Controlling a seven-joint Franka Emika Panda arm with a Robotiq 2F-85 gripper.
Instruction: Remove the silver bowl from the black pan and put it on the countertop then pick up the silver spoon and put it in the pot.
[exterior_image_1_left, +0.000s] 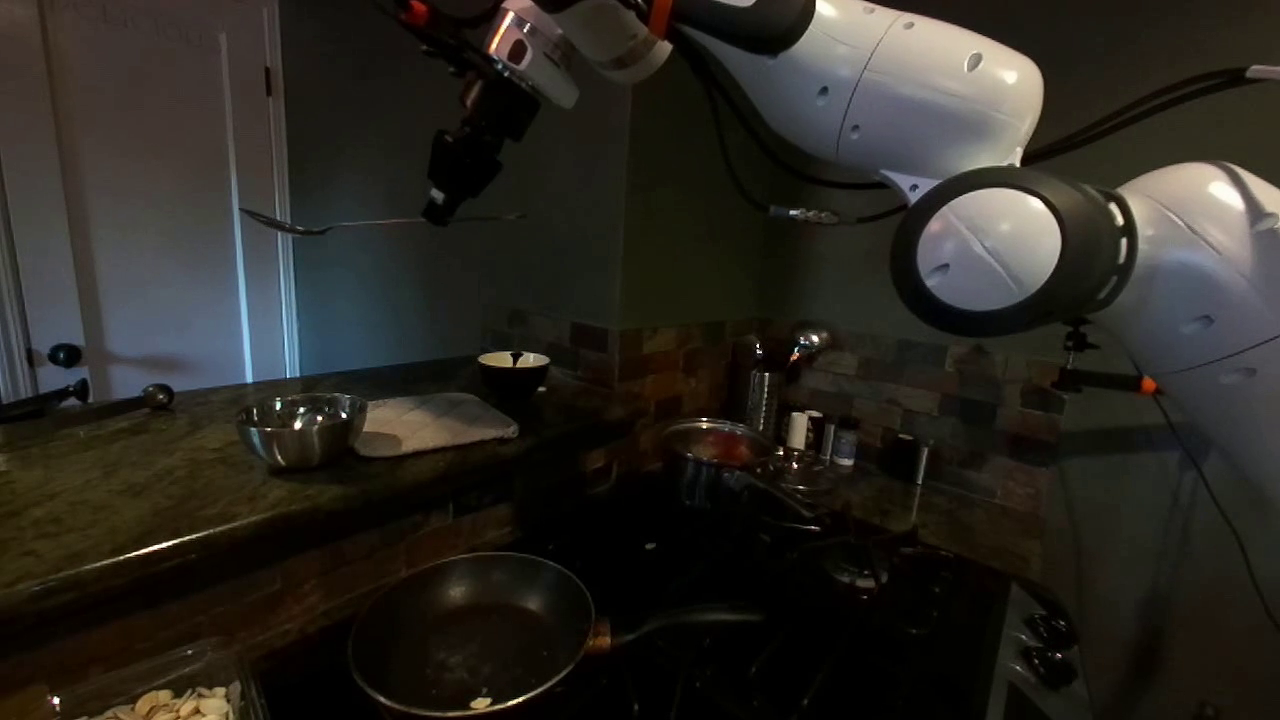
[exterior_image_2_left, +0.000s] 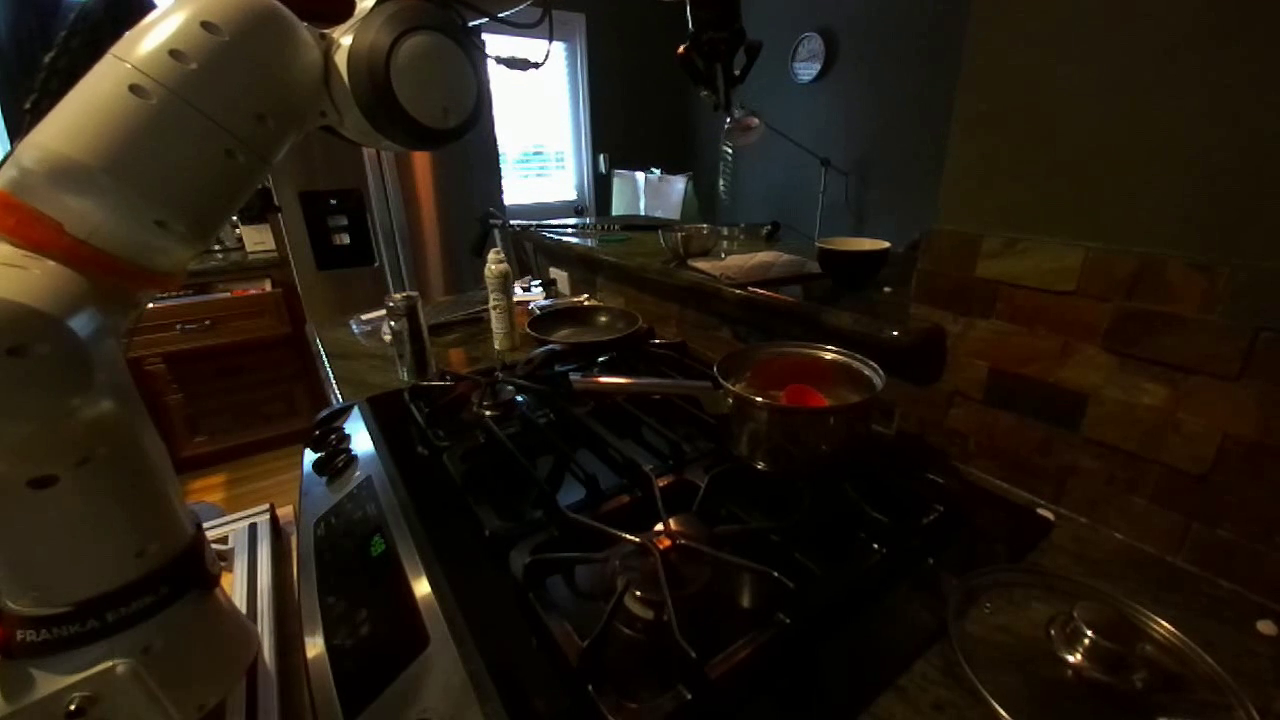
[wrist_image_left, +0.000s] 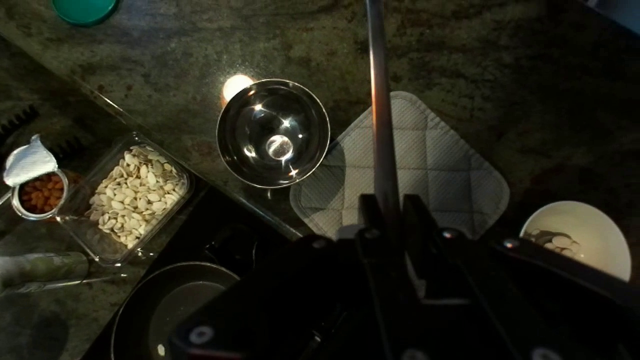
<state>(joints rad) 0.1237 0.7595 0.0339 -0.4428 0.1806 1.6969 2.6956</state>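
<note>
My gripper is shut on the silver spoon, holding it by the handle, roughly level, high above the countertop. In the wrist view the fingertips close around the spoon handle; the spoon's bowl end is out of that view. The silver bowl sits upright on the countertop, also seen in the wrist view. The black pan lies on the stove with a small pale flake inside. The steel pot stands on the stove's back burner with a red object inside.
A quilted pot holder and a dark bowl with white inside are on the countertop near the silver bowl. A clear box of pale flakes lies lower. A glass lid and spray can stand around the stove.
</note>
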